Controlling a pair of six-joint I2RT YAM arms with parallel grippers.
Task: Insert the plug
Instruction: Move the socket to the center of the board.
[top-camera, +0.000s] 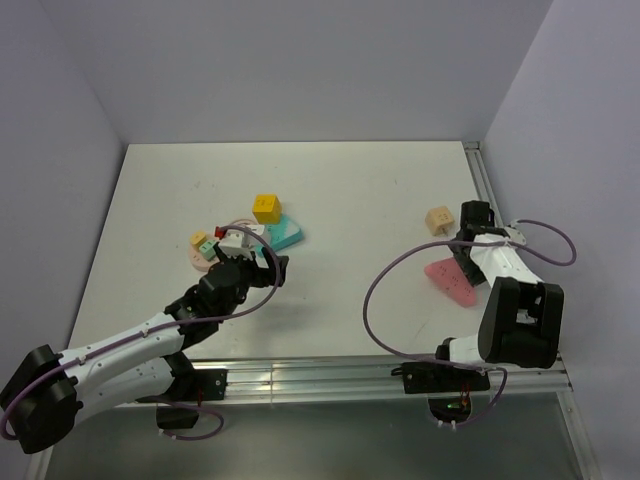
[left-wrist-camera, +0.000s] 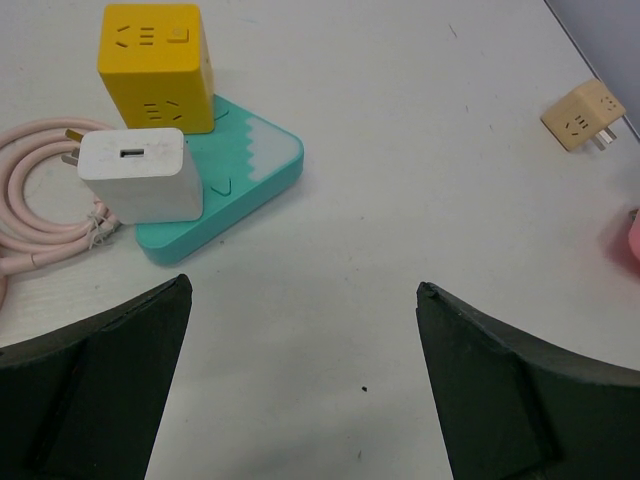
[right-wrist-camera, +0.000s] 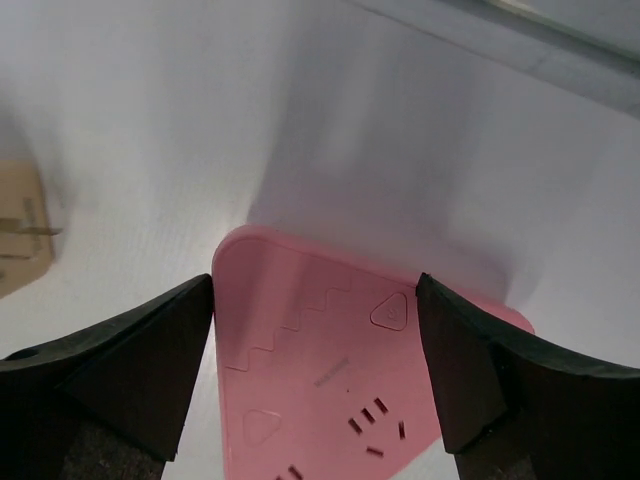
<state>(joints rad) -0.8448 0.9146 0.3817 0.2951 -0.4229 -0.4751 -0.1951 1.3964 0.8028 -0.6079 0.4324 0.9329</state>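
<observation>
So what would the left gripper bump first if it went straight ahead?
Probably the teal socket base, near its corner, with only bare table before it. Tilt is unclear, so the left gripper might meet the table first.

Left gripper (top-camera: 255, 262) hovers near a cluster of yellow cube (top-camera: 266, 208), teal board (top-camera: 287, 234), white block (top-camera: 237, 240) and plug (top-camera: 209, 252); at right, right gripper (top-camera: 465, 250) over a pink board (top-camera: 450, 281).

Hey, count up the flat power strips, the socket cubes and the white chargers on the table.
Flat power strips: 3, teal strip, pink strip and pale pink strip
Socket cubes: 4, large yellow cube, tan cube, small yellow cube and small green cube
White charger: 1
Total: 8
</observation>
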